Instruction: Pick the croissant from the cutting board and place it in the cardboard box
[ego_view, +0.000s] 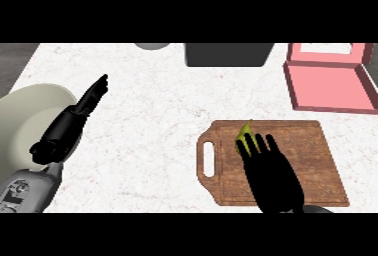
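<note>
at the far left of the white speckled stone table (155, 115) we see a large pale cream round plate (22, 112), partly past the table's left edge. over its right side lies our left hand (70, 122), black, its fingers straight and together, pointing up and slightly right toward the table's back edge; it holds nothing and touches no task thing. its grey forearm (26, 192) comes in at the lower left corner.

along the back edge, left of centre, a small grey round object (153, 46) shows only its lower rim; we cannot tell what it is. just right of it sits a dark grey box-like container (227, 54), also cut off at the top.

toward the front right of the table lies the brown wooden cutting board (310, 155) with a slot handle at its left end. on its upper left part we see a small yellow-green, pointed item (245, 131) that does not look like the croissant; its lower part is hidden under our right hand (269, 167). that hand rests over the board with fingers extended and slightly spread, fingertips touching or covering the item, not curled round it.

at the back right corner sits the open pink cardboard box (328, 80), lid raised behind it, well apart from the board's item.
</note>
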